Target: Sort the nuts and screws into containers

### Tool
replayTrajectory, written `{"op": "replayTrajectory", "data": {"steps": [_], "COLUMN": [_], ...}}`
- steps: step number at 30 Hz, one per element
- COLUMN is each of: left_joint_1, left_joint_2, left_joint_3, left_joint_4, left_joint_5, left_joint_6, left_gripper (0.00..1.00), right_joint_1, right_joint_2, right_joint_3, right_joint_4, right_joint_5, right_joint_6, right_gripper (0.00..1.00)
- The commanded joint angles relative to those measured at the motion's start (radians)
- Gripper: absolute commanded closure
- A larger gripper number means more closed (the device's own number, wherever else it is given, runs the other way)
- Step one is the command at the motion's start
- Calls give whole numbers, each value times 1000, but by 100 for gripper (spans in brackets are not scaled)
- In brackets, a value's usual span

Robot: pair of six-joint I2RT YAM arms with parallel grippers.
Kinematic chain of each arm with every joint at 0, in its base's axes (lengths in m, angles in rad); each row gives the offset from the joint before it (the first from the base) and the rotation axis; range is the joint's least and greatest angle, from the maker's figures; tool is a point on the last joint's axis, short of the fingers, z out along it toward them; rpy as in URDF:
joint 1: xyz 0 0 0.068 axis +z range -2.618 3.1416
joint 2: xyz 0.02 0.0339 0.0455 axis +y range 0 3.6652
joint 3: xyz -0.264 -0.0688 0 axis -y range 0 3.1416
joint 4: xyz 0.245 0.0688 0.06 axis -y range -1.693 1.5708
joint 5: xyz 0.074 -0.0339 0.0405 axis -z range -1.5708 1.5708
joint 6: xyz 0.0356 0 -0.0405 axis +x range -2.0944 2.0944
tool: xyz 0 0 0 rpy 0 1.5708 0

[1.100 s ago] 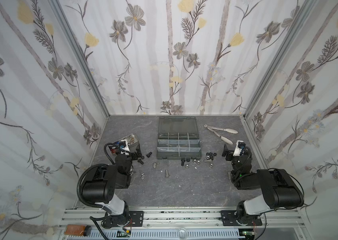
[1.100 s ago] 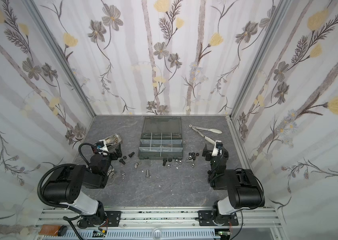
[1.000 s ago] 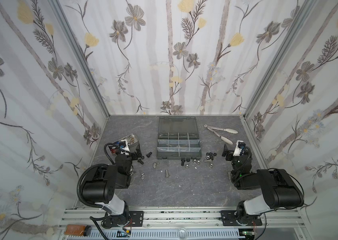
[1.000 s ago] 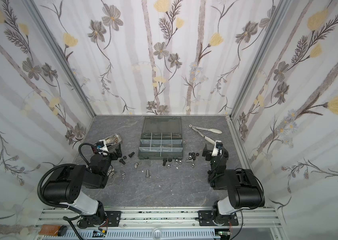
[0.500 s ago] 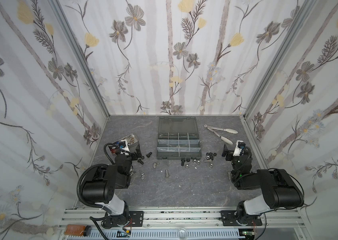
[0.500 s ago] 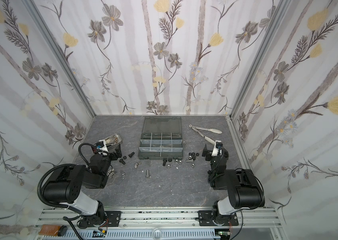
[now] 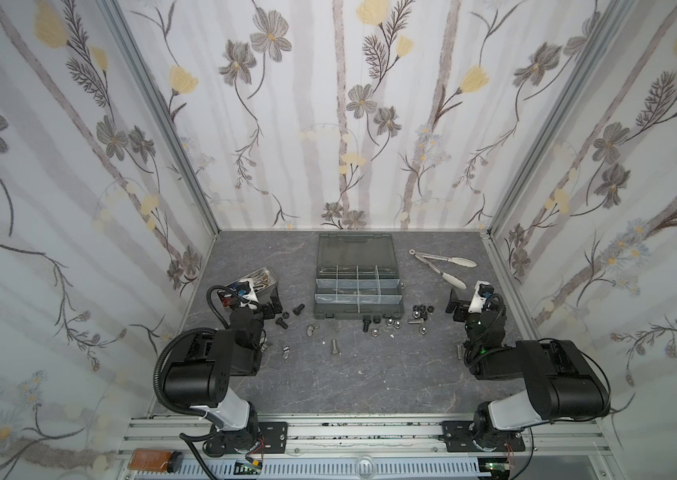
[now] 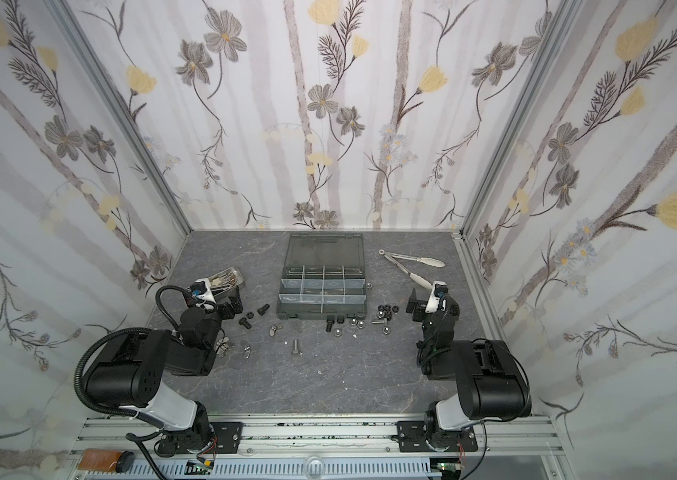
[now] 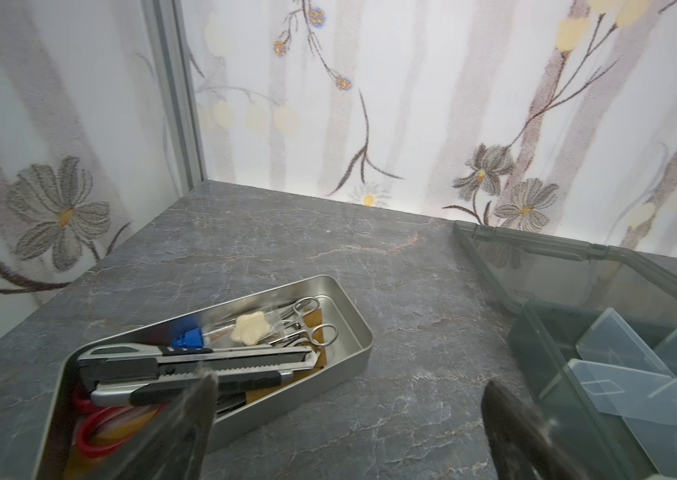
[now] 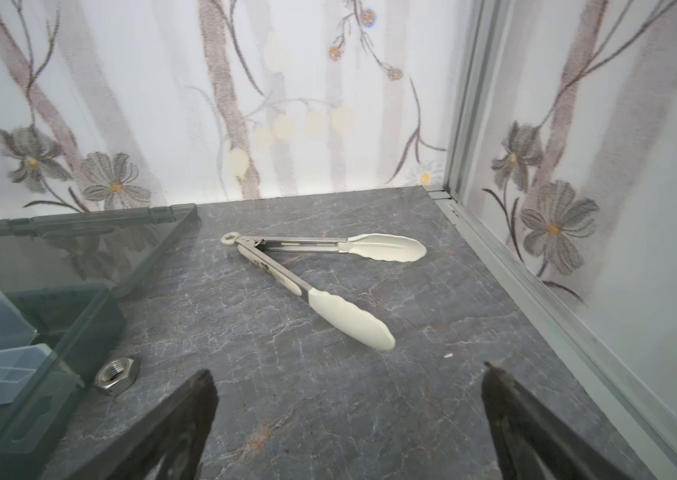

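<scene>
- Nothing visibly shifts from the earlier pictures: both arms sit folded low at the near corners, and every loose part lies where it did.
- The left gripper (image 9: pixel 347 382) has its jaws spread wide and holds nothing. It hangs low just beside the metal tray (image 9: pixel 364 332) of tools.
- The right gripper (image 10: pixel 345 370) is also spread wide and empty, over the bare table (image 10: pixel 370 415) near the white-tipped tongs (image 10: pixel 307 286).
- The organizer box (image 7: pixel 357 316) stands mid-table, its clear lid (image 7: pixel 355 249) lying flat toward the back wall. What its containers (image 7: pixel 359 283) hold is too small to tell.
- The screws lie on the table along the box's near side in both top views: black ones (image 7: pixel 297 308) toward the left gripper, a silver one (image 7: pixel 333 346) alone nearer the front, and more (image 7: pixel 366 324) just before the box.
- The nuts are loose there too: a black cluster (image 7: pixel 422 308) off the box's near right corner, silver ones (image 7: pixel 389 322) beside it, and wing-shaped ones (image 7: pixel 311 330) further left.
- One silver nut (image 10: pixel 115 375) lies just beside the box's right wall.
</scene>
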Motion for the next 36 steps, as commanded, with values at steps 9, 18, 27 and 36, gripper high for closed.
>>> {"op": "replayTrajectory", "data": {"steps": [9,18,27,36], "left_joint_1": [-8,-203,-431,-457], "left_joint_2": [-362,-519,-545,-489], "left_joint_3": [232,460,481,440], "left_joint_4": [-615,-1068,-1224,-1172], "left_joint_5": [-130,-192,-354,-265], "left_joint_6": [-165,-174,-314,-434], "left_gripper": [0,0,0,0], "right_joint_1": [-3,21,210,211], "right_joint_2": [-523,-590,-385,-74], "right_joint_3": [146,368,504,671], "right_joint_4": [-716,-1206,-1351,-1362], "right_joint_5": [263,-18,-92,-272], "right_joint_6": [185,279,261,276], "right_gripper": [0,8,28,32]}}
